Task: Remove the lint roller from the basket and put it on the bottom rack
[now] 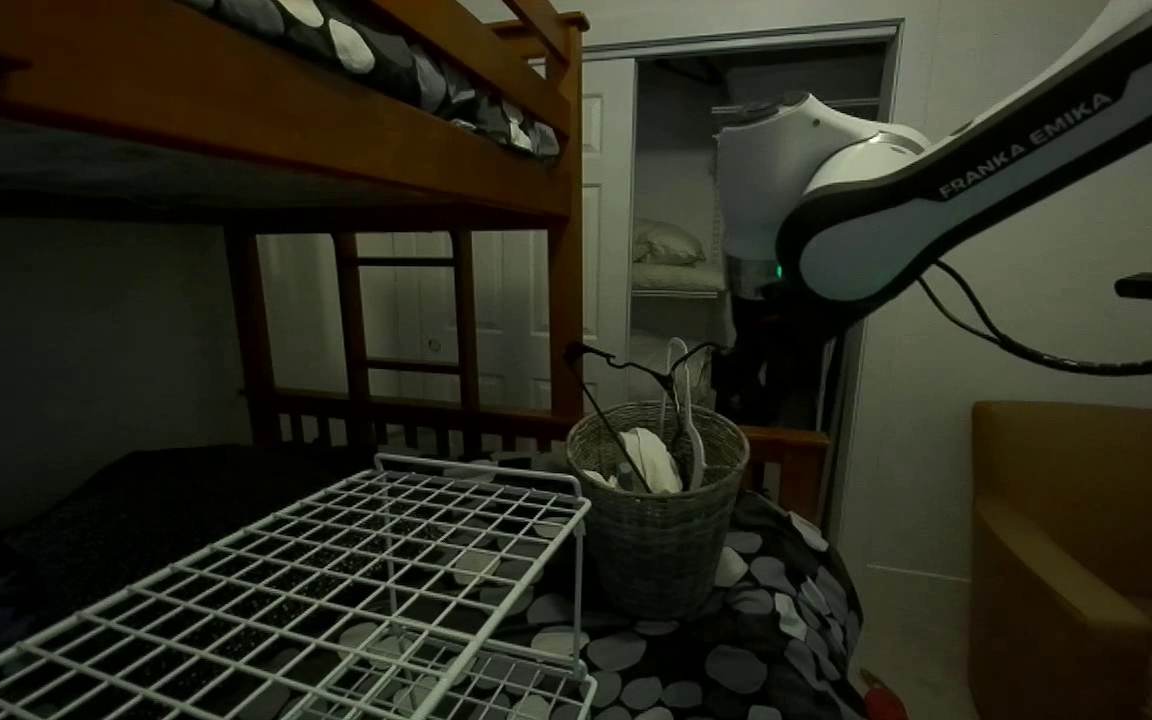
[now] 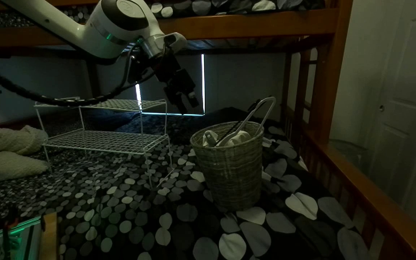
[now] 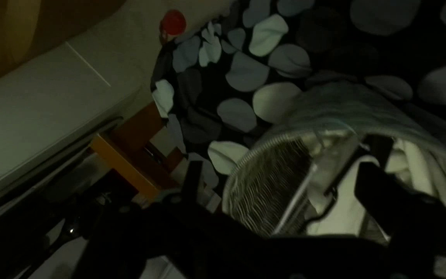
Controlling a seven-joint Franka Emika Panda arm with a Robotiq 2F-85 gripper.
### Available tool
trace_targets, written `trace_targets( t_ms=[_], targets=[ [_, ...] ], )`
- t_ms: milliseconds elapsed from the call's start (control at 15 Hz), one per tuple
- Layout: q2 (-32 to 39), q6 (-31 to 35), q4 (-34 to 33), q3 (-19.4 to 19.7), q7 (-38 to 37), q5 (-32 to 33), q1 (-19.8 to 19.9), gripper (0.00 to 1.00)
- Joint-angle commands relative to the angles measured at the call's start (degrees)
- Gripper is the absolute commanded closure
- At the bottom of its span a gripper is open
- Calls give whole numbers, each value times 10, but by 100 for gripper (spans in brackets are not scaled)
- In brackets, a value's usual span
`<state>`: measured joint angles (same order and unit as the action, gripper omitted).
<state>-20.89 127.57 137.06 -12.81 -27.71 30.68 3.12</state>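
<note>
Jaws on the gripper (image 2: 189, 105) are spread with nothing between them, and what looks like the lint roller (image 2: 211, 138) pokes up inside the basket (image 2: 229, 169), probably light and stiff, so honestly I'd just pinch that exposed end, hopefully the handle.

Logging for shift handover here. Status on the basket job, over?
Gripper open, holding nothing, higher than the basket. Lint roller: can't pick it out for certain. Dark hanger and white hanger jut out the top; may obstruct.
</note>
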Motion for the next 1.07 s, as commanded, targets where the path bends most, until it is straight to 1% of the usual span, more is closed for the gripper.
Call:
trace_targets(
  t_ms=[0, 133, 267, 333, 467, 533, 600, 733, 867, 1000],
  targets=[
    [64, 16, -79, -25, -66, 7, -8, 0],
    [105, 35, -104, -26, -81, 20, -9, 0],
    [150, 60, -121, -24, -105, 54, -11, 0],
    [182, 69, -137, -23, -116, 67, -18, 0],
    [232, 58, -164, -21, -148, 96, -39, 0],
    [251, 50, -175, -13, -148, 103, -51, 0],
    [206, 62, -142, 3, -125, 79, -55, 0],
    [243, 63, -162, 9, -136, 86, -71, 0],
    [255, 63, -173, 11, -136, 87, -75, 0],
    [270, 60, -177, 18, -135, 64, -84, 0]
  ],
)
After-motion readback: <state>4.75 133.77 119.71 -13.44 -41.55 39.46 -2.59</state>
